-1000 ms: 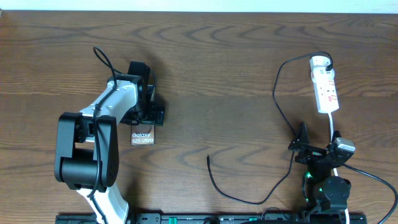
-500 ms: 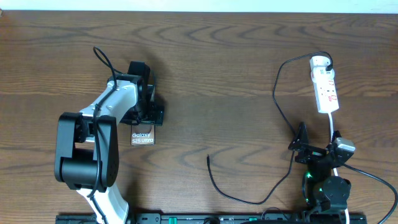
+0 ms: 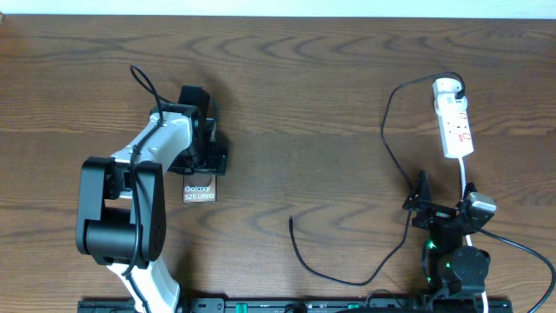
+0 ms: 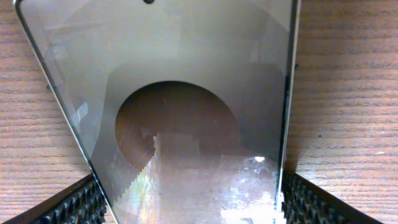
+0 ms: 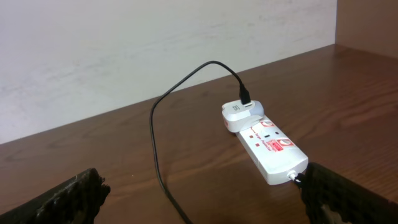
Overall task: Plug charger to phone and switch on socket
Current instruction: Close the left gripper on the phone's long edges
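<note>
The phone (image 3: 199,192) lies flat at the left, its "Galaxy" lettering showing below my left gripper (image 3: 204,165). In the left wrist view its glossy glass (image 4: 186,93) fills the frame, and the left gripper (image 4: 189,208) has a black pad (image 4: 68,205) against each long edge. The charger (image 3: 387,130), a thin black cable, runs from a white adapter (image 5: 239,113) on the socket (image 3: 455,126) down to its free plug tip (image 3: 290,221) mid-table. My right gripper (image 3: 450,200) stands open near the table's front right, a short way before the socket (image 5: 270,146), with the cable (image 5: 155,143) on the table below it.
The socket's white cord (image 3: 466,178) runs toward the right arm's base. A pale wall (image 5: 124,43) rises behind the table's far edge. The charger's loose loop (image 3: 347,280) lies near the front edge.
The left gripper's fingers have drawn in slightly onto the phone's edges. The right arm, cable and socket have not moved.
</note>
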`<act>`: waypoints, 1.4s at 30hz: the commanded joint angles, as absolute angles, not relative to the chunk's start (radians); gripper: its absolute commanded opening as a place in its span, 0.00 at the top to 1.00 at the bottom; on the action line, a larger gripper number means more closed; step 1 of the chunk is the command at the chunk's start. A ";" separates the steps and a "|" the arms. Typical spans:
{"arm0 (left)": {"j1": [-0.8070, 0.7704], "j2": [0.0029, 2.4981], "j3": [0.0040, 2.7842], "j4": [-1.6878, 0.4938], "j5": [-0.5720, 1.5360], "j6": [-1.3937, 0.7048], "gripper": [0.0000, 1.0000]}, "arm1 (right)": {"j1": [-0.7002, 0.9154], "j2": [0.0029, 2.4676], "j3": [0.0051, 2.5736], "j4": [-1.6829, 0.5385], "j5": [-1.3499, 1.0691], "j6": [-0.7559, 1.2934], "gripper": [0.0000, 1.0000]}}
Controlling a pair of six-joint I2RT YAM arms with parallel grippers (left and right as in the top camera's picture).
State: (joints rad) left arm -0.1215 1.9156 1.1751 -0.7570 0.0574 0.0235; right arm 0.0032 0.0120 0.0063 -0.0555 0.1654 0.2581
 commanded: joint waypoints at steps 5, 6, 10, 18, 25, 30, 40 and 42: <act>-0.123 1.943 1.140 -0.753 0.060 0.026 0.16 | 0.014 0.011 0.006 -0.059 0.170 0.246 0.01; -0.123 1.943 1.140 -0.753 0.060 0.026 0.16 | 0.014 0.011 0.006 -0.059 0.170 0.246 0.01; -0.123 1.943 1.140 -0.753 0.060 0.026 0.17 | 0.014 0.011 0.006 -0.059 0.170 0.246 0.01; -0.123 1.943 1.140 -0.753 0.060 0.026 0.22 | 0.014 0.011 0.006 -0.059 0.170 0.246 0.01; -0.123 1.943 1.136 -0.753 0.060 0.026 0.25 | 0.014 0.011 0.006 -0.059 0.170 0.246 0.01; -0.123 1.943 1.136 -0.753 0.060 0.026 0.29 | 0.014 0.011 0.006 -0.059 0.170 0.246 0.01; -0.123 1.943 1.136 -0.753 0.060 0.026 0.56 | 0.014 0.011 0.006 -0.059 0.170 0.246 0.01; -0.123 1.943 1.136 -0.753 0.060 0.026 0.62 | 0.014 0.011 0.006 -0.059 0.170 0.246 0.01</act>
State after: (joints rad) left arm -0.1207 1.9137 1.1748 -0.7563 0.0574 0.0231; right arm 0.0032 0.0120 0.0063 -0.0555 0.1654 0.2584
